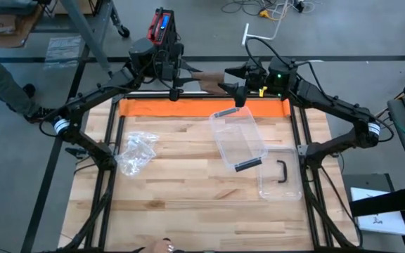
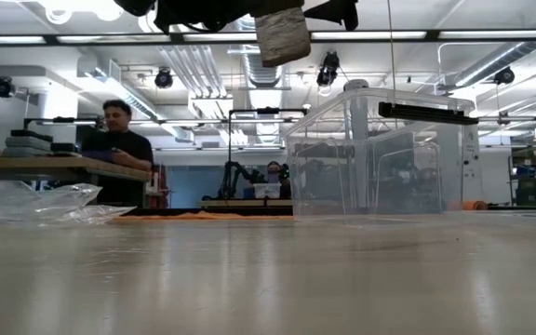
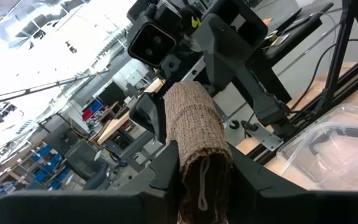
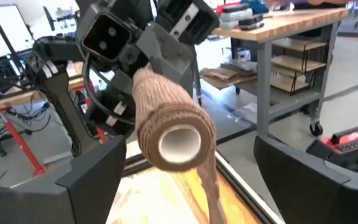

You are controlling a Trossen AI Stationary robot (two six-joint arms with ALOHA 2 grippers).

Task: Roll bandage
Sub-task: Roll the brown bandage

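Nearby, a clear box [image 1: 239, 140] and plastic bag [image 1: 136, 152] lie.

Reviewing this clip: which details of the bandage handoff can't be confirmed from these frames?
- High view: how much bandage is still unrolled; both arms crowd over it.
- Low view: both pincers cut off by the top edge; only the roll's lower end shows.
- Right wrist view: right pincer stands open, but the strip's loose tail leaves the bottom edge.
- Left wrist view: left pincer hides the roll's base.
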